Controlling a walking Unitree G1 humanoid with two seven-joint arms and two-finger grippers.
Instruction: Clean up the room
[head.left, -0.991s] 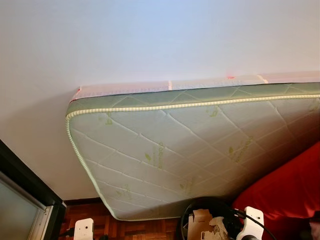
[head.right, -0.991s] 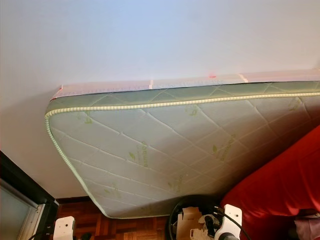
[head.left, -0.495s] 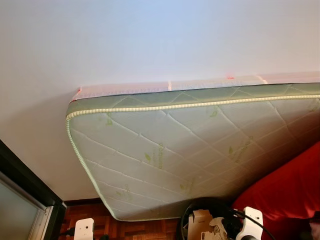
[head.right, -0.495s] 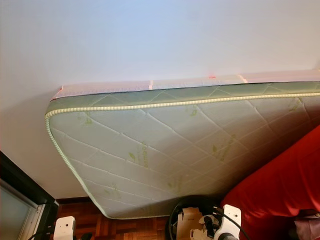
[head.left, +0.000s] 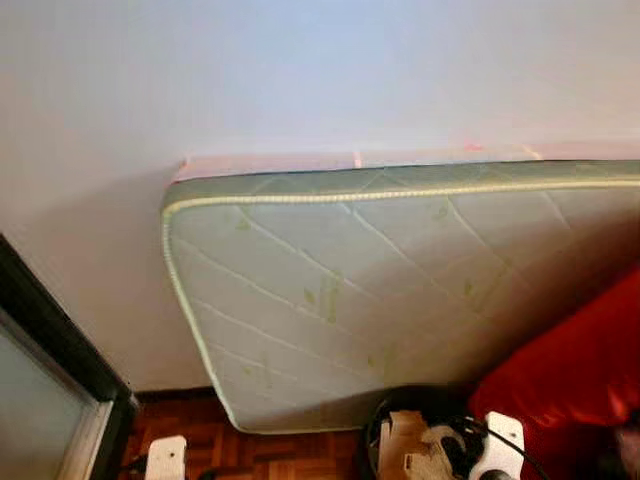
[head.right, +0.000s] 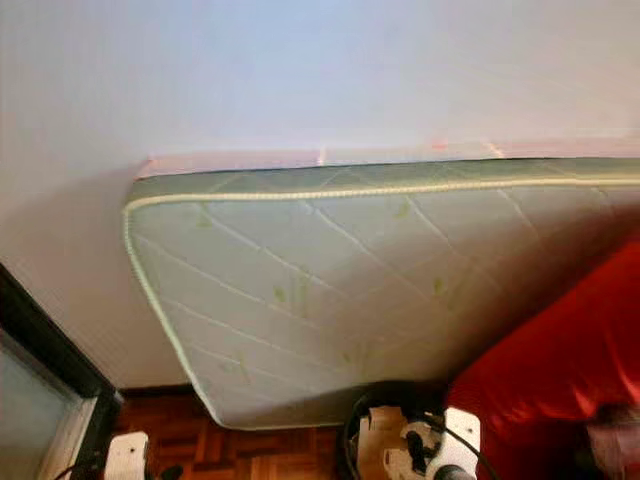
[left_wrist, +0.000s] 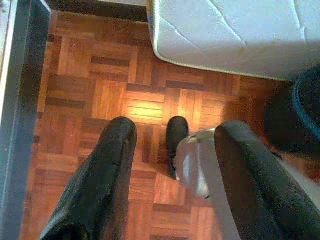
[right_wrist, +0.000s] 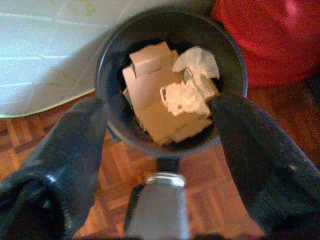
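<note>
Mattress (head.left: 400, 290) bears blurred green leaf marks, writing unreadable.

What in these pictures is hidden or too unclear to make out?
- Mattress: its right end is cut off by the picture's edge in the eye views; the green prints are blurred.
- Black bin: cardboard and crumpled wrappers cover whatever lies lower, right wrist view.
- Red fabric: cut off by the edge, so what it is stays unclear.
- Dark frame: only a corner shows.

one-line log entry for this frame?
left hand: open, over floor | right hand: open, above bin of cardboard | mattress: against wall
</note>
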